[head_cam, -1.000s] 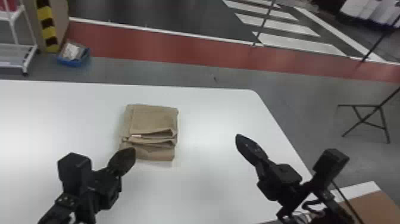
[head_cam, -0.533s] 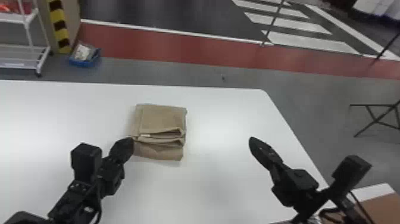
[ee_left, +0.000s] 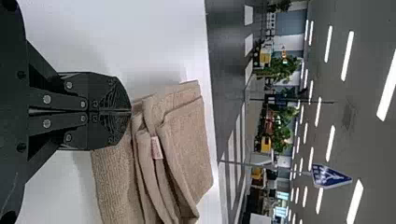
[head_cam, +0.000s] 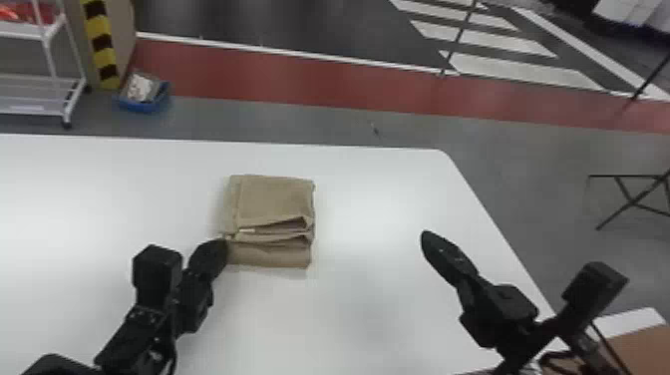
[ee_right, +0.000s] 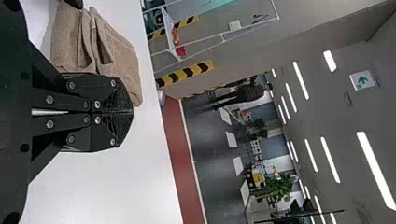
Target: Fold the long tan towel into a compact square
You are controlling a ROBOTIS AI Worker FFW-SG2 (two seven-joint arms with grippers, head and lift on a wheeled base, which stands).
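The tan towel [head_cam: 274, 199] lies on the white table as a thick folded stack, its layered folds uneven on the near side. My left gripper [head_cam: 222, 243] is at the stack's near-left edge. In the left wrist view the gripper [ee_left: 130, 112] is shut, tips right by the layers of the towel [ee_left: 189, 140] and a small pale tag; whether they touch cannot be told. Well right of the towel is my right gripper [head_cam: 426, 237], over the table. The right wrist view has this gripper [ee_right: 132, 112] shut with nothing between its fingers, the towel [ee_right: 119, 56] farther off.
The white table [head_cam: 369, 299] extends around the towel, its right edge just beyond my right gripper. On the floor past the far edge are a blue bin [head_cam: 144, 99] and a white cart [head_cam: 35, 94]. A brown surface [head_cam: 643, 349] is at the lower right.
The head view has swung slightly left. My left gripper, earlier overlapping the stack's near-left part, has drawn left to its edge. The right gripper has barely moved relative to the towel.
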